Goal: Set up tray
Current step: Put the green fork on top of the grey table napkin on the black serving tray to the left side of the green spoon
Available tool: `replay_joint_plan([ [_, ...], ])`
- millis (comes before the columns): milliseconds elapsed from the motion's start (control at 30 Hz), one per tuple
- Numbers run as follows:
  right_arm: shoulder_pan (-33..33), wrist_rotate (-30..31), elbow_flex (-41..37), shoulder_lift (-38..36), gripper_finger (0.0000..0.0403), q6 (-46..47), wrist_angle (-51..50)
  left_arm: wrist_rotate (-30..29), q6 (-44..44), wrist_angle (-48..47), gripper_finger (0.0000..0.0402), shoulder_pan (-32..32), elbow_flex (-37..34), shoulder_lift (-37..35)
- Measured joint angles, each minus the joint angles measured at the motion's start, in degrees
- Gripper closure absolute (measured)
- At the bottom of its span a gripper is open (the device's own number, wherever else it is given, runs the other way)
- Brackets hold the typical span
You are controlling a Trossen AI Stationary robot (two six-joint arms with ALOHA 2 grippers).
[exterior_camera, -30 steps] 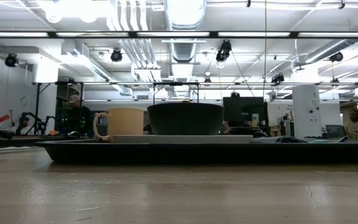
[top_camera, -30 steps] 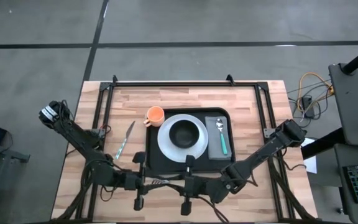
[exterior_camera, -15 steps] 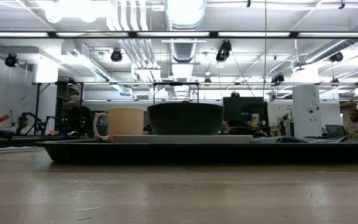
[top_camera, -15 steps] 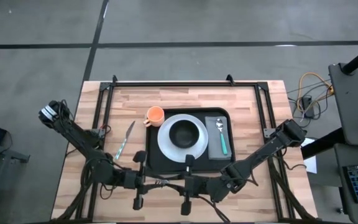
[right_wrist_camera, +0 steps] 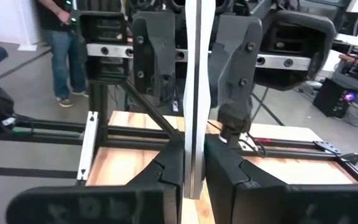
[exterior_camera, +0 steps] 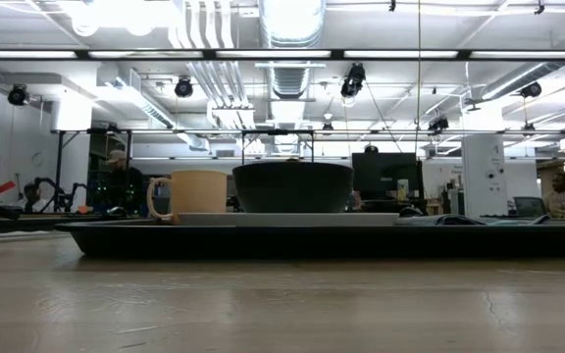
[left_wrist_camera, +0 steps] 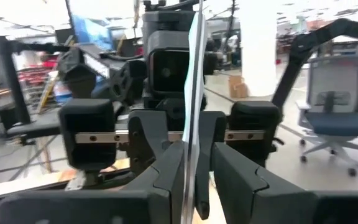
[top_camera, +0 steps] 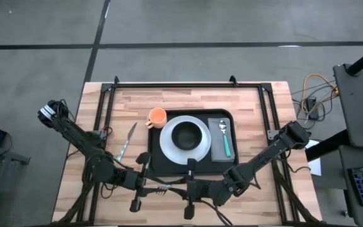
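The black tray [top_camera: 156,165] [exterior_camera: 322,239] lies mid-table. On it rests a white plate [top_camera: 166,146] carrying a dark bowl [top_camera: 186,134] [exterior_camera: 292,186]. A grey napkin [top_camera: 217,146] with a teal-handled spoon [top_camera: 225,140] lies on its right part, and an orange cup [top_camera: 157,116] [exterior_camera: 196,194] stands at its far left corner. A knife [top_camera: 126,142] lies on the table left of the tray. My left gripper [top_camera: 167,187] [left_wrist_camera: 190,186] and right gripper [top_camera: 180,187] [right_wrist_camera: 193,168] hover slightly open at the near edge, tips facing each other, touching nothing.
A black metal frame [top_camera: 172,84] borders the wooden table's far, left and right sides. Bare wood lies far of the tray and on either side of it. People and equipment stand in the room beyond the table in the low view.
My left arm has shifted a little toward the table's left edge, drawing its gripper slightly away from the right one. The tray and everything on it have stayed where they were.
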Motion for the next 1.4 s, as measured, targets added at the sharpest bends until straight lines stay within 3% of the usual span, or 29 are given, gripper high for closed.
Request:
replay_joint_plan([
  [300,0.0,0.4,0.0,0.0,0.0373,-0.2,0.9,1.5,-0.9,-0.4,0.0277,0.9,0.0,0.1],
  [667,-0.4,0.9,0.0,0.0,0.0373,-0.3,1.6,1.6,-2.6,-1.5,0.0272,3.5,-0.3,0.2],
  [767,-0.3,0.7,0.0,0.0,0.0373,-0.4,1.7,1.4,-2.8,-1.7,0.0292,3.6,-0.3,0.2],
  [900,-0.3,0.2,0.0,0.0,0.0373,-0.4,1.6,0.8,-3.4,-1.9,0.0374,3.7,-0.3,0.1],
  [1067,-0.4,-3.6,-0.1,0.0,0.0372,0.0,1.8,1.1,-3.3,-1.6,0.0385,3.7,-0.3,0.1],
  [1233,0.5,-1.0,0.4,-0.3,0.0293,3.4,-1.2,-3.0,-2.8,-2.0,0.0389,3.6,-0.3,0.1],
  [1300,1.5,4.1,1.5,-0.8,0.0252,3.7,-3.6,-8.9,-1.8,-1.7,0.0389,3.2,-0.3,0.1],
  [1400,3.3,16.4,3.5,-0.9,0.0209,1.8,-3.0,-17.6,0.2,-1.6,0.0389,3.0,-0.3,0.0],
])
